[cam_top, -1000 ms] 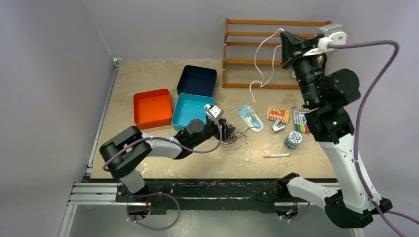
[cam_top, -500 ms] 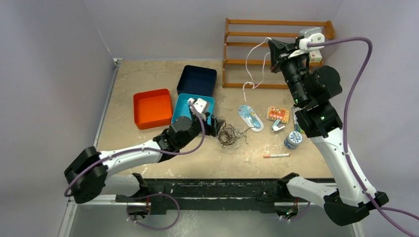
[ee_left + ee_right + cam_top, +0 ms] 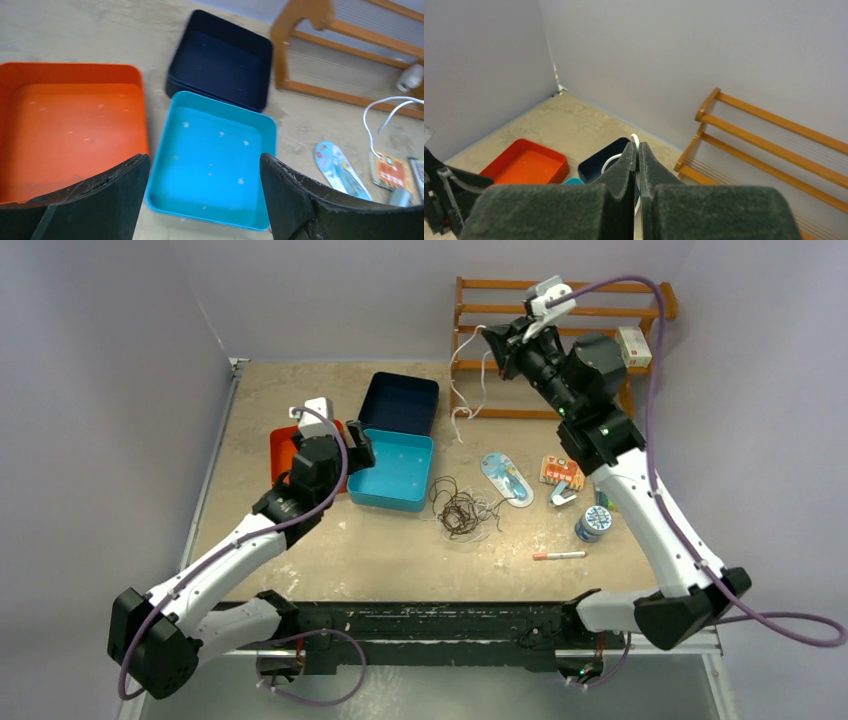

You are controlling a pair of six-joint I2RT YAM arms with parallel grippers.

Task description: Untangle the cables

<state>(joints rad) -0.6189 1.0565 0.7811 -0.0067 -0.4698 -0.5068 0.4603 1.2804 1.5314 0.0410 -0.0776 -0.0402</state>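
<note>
The right hand (image 3: 636,152) is lifted high over the far side of the worktop (image 3: 300,390), its two fingers pressed together on a white cable (image 3: 635,136). The cable loops out above the fingertips and trails down in front of the wooden rack (image 3: 774,119). I take the height to be the point of it: held up like that, the white cable hangs by its own weight, and its loose end looks clear of the rest. The rest is a dark tangle (image 3: 462,512) of thin brown-black wire, lying in a loose nest on the worktop near the middle, just right of the trays and well below the hanging cable. I cannot tell whether any fine strand joins the two. The left hand (image 3: 204,165) hovers to the left over the trays with its fingers spread wide apart and nothing between them, well clear of the dark tangle, so only the right hand has hold of anything. Three trays sit side by side. The orange tray (image 3: 70,125) is on the left, the teal tray (image 3: 220,130) touches its right side, and the navy tray (image 3: 220,60) lies just beyond the teal one. All three are bare inside apart from a few pale specks. My guess is that they are meant for the separated cables, since no cable lies in any of them yet.
</note>
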